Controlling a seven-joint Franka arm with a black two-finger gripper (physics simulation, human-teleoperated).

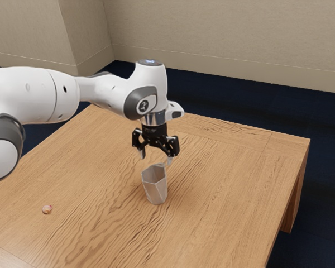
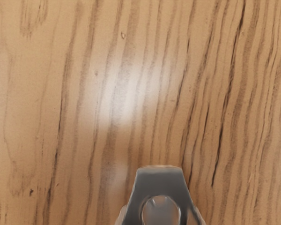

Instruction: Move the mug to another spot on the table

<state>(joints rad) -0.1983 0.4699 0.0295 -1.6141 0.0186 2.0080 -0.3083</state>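
Gripper (image 1: 156, 158) at the mug (image 1: 154, 186) on the table (image 1: 240, 178).
Mug upright, mid-table; whether it is grasped cannot be told.

A small reddish thing (image 1: 47, 209) lies on the counter (image 1: 229, 184) at eight o'clock from the mug (image 1: 154, 188), well apart from it, and is too small to name. The exterior view's lower edge cuts off the counter's near corner. Its nine o'clock edge cuts off the arm (image 1: 39, 95), so the base is out of frame. In the wrist view the frame's edge cuts the gripper, and the mug is not seen.
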